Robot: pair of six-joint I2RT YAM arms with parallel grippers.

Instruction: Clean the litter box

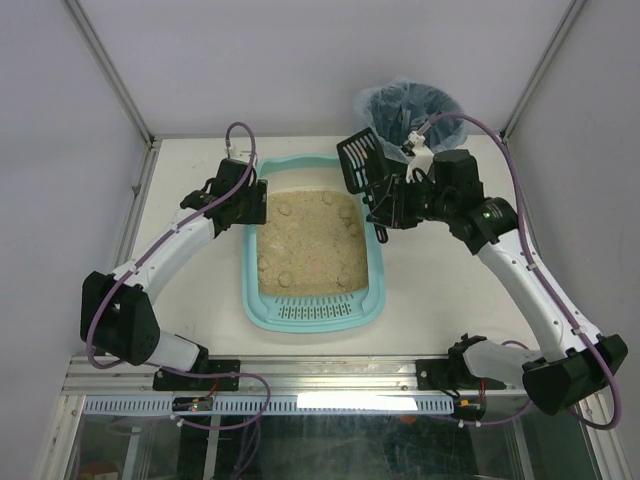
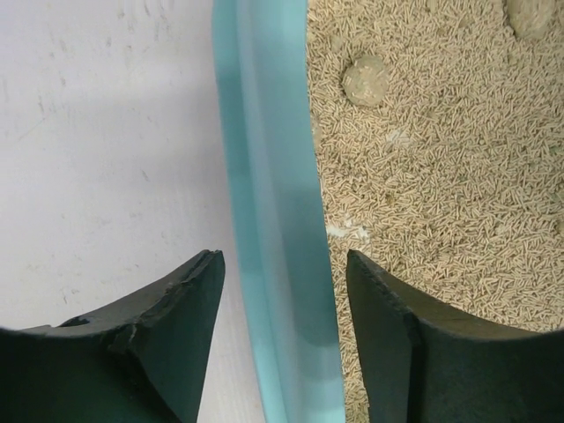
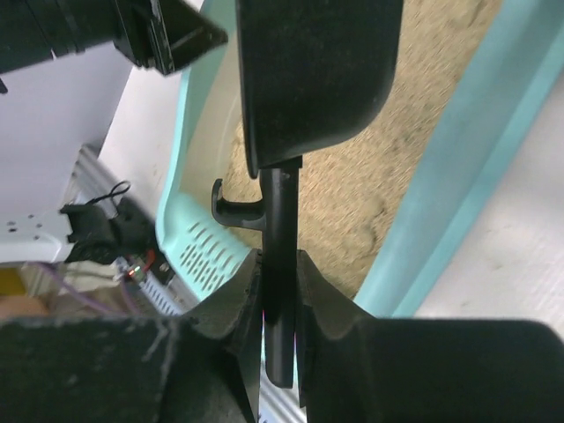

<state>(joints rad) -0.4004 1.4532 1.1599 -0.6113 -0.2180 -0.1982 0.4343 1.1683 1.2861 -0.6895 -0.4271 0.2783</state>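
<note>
On my overhead feed the litter box [image 1: 313, 318] reads light teal, with rows of small slots patterning its lower end. The litter [image 1: 310, 240] is beige and grainy, dotted with slightly greyer round clumps [image 2: 365, 81]. Right of centre, the scoop [image 1: 357, 160] is black with a slotted grid. In the upper right, the bin [image 1: 410, 112] looks dark under a translucent bluish bag [image 1: 372, 100]. The worktop [image 1: 430, 300] is off-white and faintly scuffed. The arms [image 1: 535, 290] are white with black joints and purple cables [image 1: 515, 170], and the left fingers [image 2: 167, 344] are matte black.
</note>
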